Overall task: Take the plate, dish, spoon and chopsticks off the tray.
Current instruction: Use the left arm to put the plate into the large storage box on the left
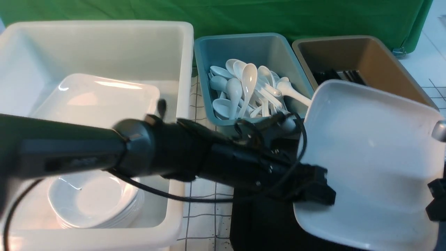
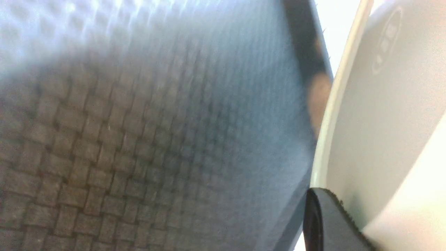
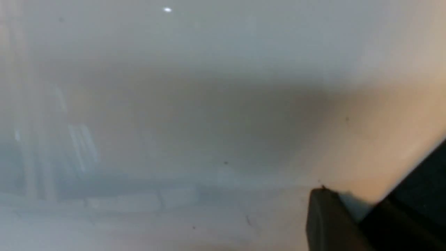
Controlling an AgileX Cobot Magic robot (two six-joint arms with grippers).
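The large white plate (image 1: 369, 157) hangs tilted above the black tray (image 1: 264, 223), near edge low. My left arm reaches across from the left, and the left gripper (image 1: 315, 190) is shut on the plate's left edge. In the left wrist view one of its fingers (image 2: 324, 216) presses the plate's underside (image 2: 383, 122) over the textured tray (image 2: 139, 139). My right gripper (image 1: 435, 205) is opening at the plate's right edge; its finger (image 3: 331, 223) lies on the plate (image 3: 209, 104). No dish, spoon or chopsticks show on the visible part of the tray.
A big white tub (image 1: 181, 52) at the left holds large plates (image 1: 104, 97) and a stack of small dishes (image 1: 94, 202). The teal tub (image 1: 205, 69) behind holds several white spoons (image 1: 249, 87). The brown tub (image 1: 376, 55) at the back right holds black sticks (image 1: 338, 75).
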